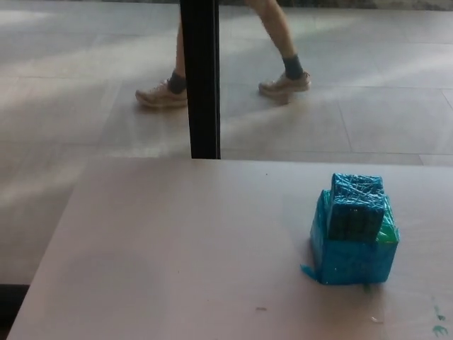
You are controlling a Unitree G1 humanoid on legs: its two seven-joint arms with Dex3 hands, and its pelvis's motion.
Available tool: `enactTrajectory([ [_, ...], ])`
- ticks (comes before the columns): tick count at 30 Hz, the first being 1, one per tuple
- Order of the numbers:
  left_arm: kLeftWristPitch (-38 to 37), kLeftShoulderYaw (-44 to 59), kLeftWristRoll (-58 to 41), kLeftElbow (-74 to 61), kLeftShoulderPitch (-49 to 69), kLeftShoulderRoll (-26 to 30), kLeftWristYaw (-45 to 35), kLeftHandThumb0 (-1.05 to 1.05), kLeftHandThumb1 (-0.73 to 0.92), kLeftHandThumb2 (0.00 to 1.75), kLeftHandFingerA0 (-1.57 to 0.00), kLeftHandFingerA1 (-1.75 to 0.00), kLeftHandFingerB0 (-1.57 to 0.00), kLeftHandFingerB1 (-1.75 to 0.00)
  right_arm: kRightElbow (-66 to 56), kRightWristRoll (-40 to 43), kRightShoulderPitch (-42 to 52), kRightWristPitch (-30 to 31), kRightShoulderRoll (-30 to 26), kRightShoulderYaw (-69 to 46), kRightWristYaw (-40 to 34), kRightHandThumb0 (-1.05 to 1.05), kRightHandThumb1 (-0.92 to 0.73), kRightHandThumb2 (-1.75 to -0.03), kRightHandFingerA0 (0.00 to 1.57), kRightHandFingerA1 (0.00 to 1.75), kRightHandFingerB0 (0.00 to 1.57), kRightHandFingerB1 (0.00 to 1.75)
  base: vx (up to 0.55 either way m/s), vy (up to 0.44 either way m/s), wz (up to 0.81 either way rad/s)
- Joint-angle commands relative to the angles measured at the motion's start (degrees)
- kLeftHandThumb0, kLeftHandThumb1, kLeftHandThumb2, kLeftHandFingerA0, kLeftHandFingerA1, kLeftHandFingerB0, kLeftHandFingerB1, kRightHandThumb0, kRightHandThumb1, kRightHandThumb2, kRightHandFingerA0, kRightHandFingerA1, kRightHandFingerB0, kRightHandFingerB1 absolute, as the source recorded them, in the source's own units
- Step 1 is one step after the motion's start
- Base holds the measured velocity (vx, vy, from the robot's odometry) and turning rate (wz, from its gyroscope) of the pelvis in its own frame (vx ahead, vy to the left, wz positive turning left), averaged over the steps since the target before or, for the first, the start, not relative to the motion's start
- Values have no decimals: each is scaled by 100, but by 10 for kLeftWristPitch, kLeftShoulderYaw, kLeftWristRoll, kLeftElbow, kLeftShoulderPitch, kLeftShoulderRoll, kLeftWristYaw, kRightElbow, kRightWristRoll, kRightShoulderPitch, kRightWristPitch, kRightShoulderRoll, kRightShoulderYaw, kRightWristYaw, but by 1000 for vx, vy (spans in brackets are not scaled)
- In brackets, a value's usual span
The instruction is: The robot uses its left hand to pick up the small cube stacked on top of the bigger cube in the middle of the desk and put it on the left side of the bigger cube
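A small blue cube (357,205) wrapped in shiny tape sits stacked on top of a bigger blue cube (352,251), which shows a patch of green at its right top edge. Both stand on the pale desk (177,248), right of its middle. Neither of my hands shows in the head view.
A black post (200,78) rises behind the desk's far edge. Beyond it a person's legs and shoes (283,83) cross the tiled floor. The desk's left edge runs diagonally at the picture's left. Small green marks (439,322) lie on the desk at the lower right.
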Motion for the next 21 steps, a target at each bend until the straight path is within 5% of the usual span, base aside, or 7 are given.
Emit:
enactTrajectory([
  [1, 110, 80, -92, -38, -37, 55, -47, -91, 81, 65, -48, -68, -21, -38, 24, 19, -10, -42, -38, -14, 58, -68, -51, -62, 69, 83, 62, 65, 0, 0, 0],
  [9, 64, 110, -114, -51, -208, 85, -85, -84, 81, 65, -23, -55, -19, -35, 34, 19, -7, -55, -39, -17, 64, -68, -51, -64, 68, 84, 59, 67, -1, -1, 1],
  [10, 56, 94, -99, -67, -238, 90, -77, -81, 67, 103, -26, -57, -10, -45, 34, 18, -8, -53, -40, -16, 63, -68, -51, -64, 67, 84, 59, 67, 0, 0, 0],
  [11, 40, 69, -74, -89, -269, 97, -66, -81, 67, 103, -26, -57, -10, -45, 34, 15, -8, -52, -40, -15, 62, -68, -51, -64, 67, 84, 59, 67, 0, 0, 0],
  [17, 52, -32, -2, -189, -412, 84, -24, -79, 71, 102, -41, -56, -12, -44, 29, 19, -3, -47, -40, -18, 72, -68, -49, -66, 67, 88, 60, 69, 0, 0, 0],
  [18, 70, -55, 9, -218, -439, 82, -30, -82, 88, 67, -37, -46, -17, -33, 35, 17, -5, -50, -41, -16, 71, -70, -49, -66, 68, 89, 60, 69, 0, 0, 0],
  [21, 101, -131, 42, -275, -558, 32, -23, -84, 82, 64, -33, -51, -28, -35, 38, 17, -3, -52, -40, -17, 71, -66, -50, -66, 67, 85, 59, 67, 0, 0, 0],
])
